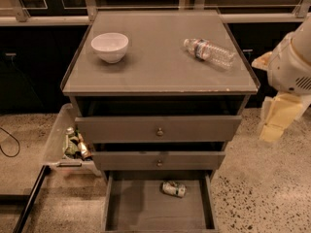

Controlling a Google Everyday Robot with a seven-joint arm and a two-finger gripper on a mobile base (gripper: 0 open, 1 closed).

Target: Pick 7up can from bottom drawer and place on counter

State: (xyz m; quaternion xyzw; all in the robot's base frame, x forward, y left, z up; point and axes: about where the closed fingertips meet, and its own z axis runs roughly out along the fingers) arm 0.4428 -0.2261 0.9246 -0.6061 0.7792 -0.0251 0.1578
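Observation:
The 7up can (174, 189) lies on its side on the floor of the open bottom drawer (141, 212), near the drawer's back, right of centre. The counter (160, 62) is the flat grey-brown top of the cabinet. My gripper (278, 120) hangs from the white arm at the right edge of the view, beside the cabinet's right side, level with the upper drawers. It is well above and to the right of the can and holds nothing that I can see.
A white bowl (110, 46) stands at the counter's back left. A clear plastic water bottle (209, 52) lies at its back right. The two upper drawers (158, 128) are slightly pulled out. A clear bin (60, 147) with small items sits on the floor to the left.

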